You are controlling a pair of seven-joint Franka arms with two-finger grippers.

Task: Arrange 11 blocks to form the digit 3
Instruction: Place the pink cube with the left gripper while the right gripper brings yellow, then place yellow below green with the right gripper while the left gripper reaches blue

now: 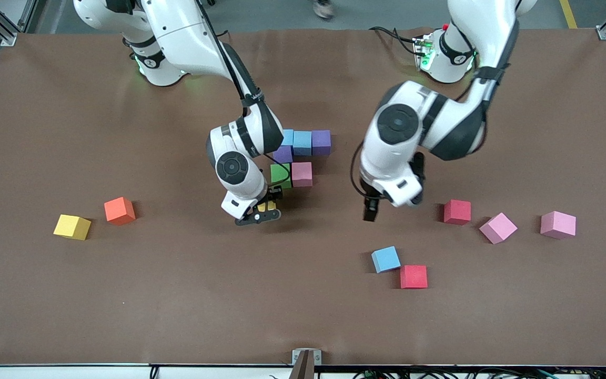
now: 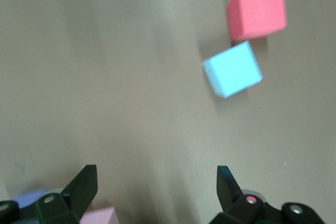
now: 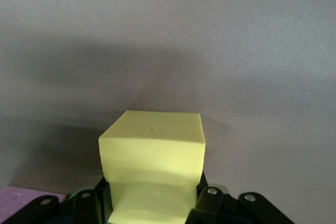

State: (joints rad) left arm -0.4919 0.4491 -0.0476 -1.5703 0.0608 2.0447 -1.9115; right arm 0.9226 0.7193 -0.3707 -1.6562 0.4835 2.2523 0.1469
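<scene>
My right gripper (image 1: 262,209) (image 3: 150,203) is shut on a yellow block (image 1: 266,206) (image 3: 152,142), low over the table beside the green block (image 1: 280,175). The partial figure holds two light blue blocks (image 1: 302,142), two purple blocks (image 1: 321,142) (image 1: 283,155), the green block and a bright pink one (image 1: 301,173). My left gripper (image 1: 370,212) (image 2: 155,177) is open and empty, over bare table above a loose light blue block (image 1: 385,259) (image 2: 232,69) and a red block (image 1: 413,276) (image 2: 257,12). Another red block (image 1: 457,211), an orange block (image 1: 119,210) and a second yellow block (image 1: 72,226) lie loose.
Two paler mauve-pink cubes (image 1: 497,227) (image 1: 557,225) sit toward the left arm's end of the table. The brown table (image 1: 177,295) has open room nearer the front camera. A small bracket (image 1: 305,360) stands at the table's front edge.
</scene>
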